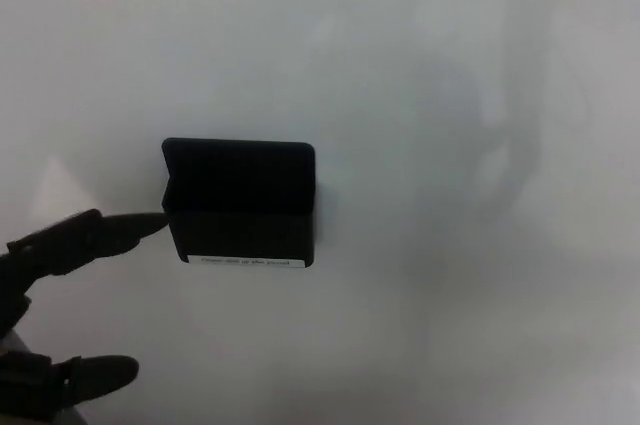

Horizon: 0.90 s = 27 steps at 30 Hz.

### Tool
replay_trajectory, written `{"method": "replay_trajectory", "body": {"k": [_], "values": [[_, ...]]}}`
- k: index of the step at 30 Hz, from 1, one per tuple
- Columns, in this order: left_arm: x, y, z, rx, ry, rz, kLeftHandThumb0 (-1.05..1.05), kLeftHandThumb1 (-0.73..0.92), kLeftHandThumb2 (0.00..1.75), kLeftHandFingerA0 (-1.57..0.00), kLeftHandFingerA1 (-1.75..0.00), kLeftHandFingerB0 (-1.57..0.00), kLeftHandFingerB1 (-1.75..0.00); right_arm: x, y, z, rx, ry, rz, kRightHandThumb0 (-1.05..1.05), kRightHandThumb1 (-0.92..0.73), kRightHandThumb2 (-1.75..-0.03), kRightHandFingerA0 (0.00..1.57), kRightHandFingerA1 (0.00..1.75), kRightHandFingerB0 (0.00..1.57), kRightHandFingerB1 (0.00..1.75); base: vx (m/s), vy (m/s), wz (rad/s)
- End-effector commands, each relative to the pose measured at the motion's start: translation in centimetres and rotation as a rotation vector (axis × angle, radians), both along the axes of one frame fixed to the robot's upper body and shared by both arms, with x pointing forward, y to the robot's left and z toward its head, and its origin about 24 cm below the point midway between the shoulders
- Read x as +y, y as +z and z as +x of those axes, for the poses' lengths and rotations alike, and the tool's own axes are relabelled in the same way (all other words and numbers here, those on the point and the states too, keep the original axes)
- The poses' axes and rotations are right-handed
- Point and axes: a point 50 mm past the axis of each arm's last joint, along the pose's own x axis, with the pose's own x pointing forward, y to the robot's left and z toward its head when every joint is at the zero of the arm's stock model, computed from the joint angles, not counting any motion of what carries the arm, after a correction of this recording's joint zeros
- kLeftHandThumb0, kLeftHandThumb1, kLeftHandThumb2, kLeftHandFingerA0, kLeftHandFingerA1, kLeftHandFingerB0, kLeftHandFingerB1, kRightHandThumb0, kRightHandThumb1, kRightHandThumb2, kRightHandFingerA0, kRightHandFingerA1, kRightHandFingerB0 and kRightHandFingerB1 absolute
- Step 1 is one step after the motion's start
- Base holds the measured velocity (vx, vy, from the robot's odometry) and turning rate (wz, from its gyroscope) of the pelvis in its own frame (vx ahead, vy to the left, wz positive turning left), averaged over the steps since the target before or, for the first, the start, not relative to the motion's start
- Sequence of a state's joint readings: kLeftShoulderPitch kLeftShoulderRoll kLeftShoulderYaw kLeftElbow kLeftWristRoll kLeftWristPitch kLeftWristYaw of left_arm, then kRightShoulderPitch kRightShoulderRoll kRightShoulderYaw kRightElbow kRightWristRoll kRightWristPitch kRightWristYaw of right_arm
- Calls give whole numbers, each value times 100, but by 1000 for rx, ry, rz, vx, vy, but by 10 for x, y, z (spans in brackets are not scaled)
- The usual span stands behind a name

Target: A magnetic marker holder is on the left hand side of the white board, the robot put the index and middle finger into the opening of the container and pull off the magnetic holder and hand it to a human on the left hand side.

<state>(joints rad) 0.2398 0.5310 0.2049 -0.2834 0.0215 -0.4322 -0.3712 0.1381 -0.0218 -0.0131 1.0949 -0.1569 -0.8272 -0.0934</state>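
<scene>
A black magnetic marker holder (240, 203) clings to the whiteboard (450, 95), left of centre, with a white label strip along its bottom edge. Its open top shows as a darker pocket. My left hand (60, 295) comes in from the lower left, open, its fingers spread. One upper finger (110, 230) reaches right, and its tip touches or nearly touches the holder's left edge. A lower finger (95, 377) points right well beneath the holder. Nothing is held. My right hand does not show.
The whiteboard fills almost the whole view, with faint grey reflections at the right. A sliver of its frame shows at the bottom left corner behind my hand.
</scene>
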Motion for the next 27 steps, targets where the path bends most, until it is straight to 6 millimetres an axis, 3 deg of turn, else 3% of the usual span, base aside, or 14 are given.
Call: {"method": "replay_trajectory", "body": {"k": [1,2,3,7,10,14,15,16,17,19,20,21,26,27], "values": [[-3,5,24,60,-25,170,-78,48,84,-32,-44,-26,-42,-7,2,0,-24,-33,-27,-62,-63,-92,57,58,30,48,0,0,0],[-4,7,28,65,-31,185,-79,48,84,-34,-45,-25,-41,-7,2,2,-27,-34,-30,-56,-77,-63,64,46,36,36,0,0,0],[-5,10,34,76,-41,213,-77,48,84,-32,-45,-25,-41,-7,2,3,-29,-36,-33,-56,-76,-63,65,45,37,35,0,0,0],[-5,12,45,116,-54,266,-71,56,58,-35,-35,-30,-31,-7,2,3,-27,-34,-41,-57,-75,-63,64,46,37,36,0,0,0],[-5,14,50,134,-50,295,-71,56,58,-36,-34,-30,-31,-7,2,3,-28,-35,-45,-56,-75,-63,64,46,37,36,0,0,0],[-5,16,57,148,-38,340,-64,42,84,-34,-52,-16,-40,-6,1,3,-25,-29,-52,-55,-75,-62,64,46,37,36,0,0,0],[-5,17,58,150,-37,351,-67,55,58,-35,-36,-30,-30,-6,1,3,-28,-29,-55,-56,-75,-62,65,47,38,37,0,0,0],[-6,18,60,153,-35,364,-67,55,58,-35,-36,-30,-30,-6,2,2,-31,-28,-59,-56,-75,-62,65,47,38,37,0,0,0],[-7,19,61,153,-35,366,-67,55,57,-35,-37,-30,-31,-6,2,2,-33,-30,-59,-60,-61,-90,59,59,34,50,0,0,0],[-8,21,63,154,-37,367,-65,55,57,-35,-37,-30,-31,-5,2,2,-35,-33,-58,-60,-61,-90,59,59,35,50,0,0,0],[-8,21,63,156,-37,367,-65,55,57,-35,-37,-30,-31,-5,2,2,-35,-33,-58,-60,-61,-90,59,59,35,50,0,0,0],[-10,22,64,157,-42,362,-62,42,82,-35,-52,-18,-40,-6,2,1,-36,-35,-58,-60,-60,-90,60,59,35,50,0,0,0],[-15,25,69,152,-53,376,-60,41,82,-36,-52,-17,-40,-6,2,0,-36,-35,-60,-60,-60,-90,60,60,35,50,0,0,0],[-17,26,70,152,-56,380,-63,52,57,-37,-38,-30,-31,-6,2,0,-36,-37,-60,-59,-60,-89,61,60,36,50,0,0,0]]}}
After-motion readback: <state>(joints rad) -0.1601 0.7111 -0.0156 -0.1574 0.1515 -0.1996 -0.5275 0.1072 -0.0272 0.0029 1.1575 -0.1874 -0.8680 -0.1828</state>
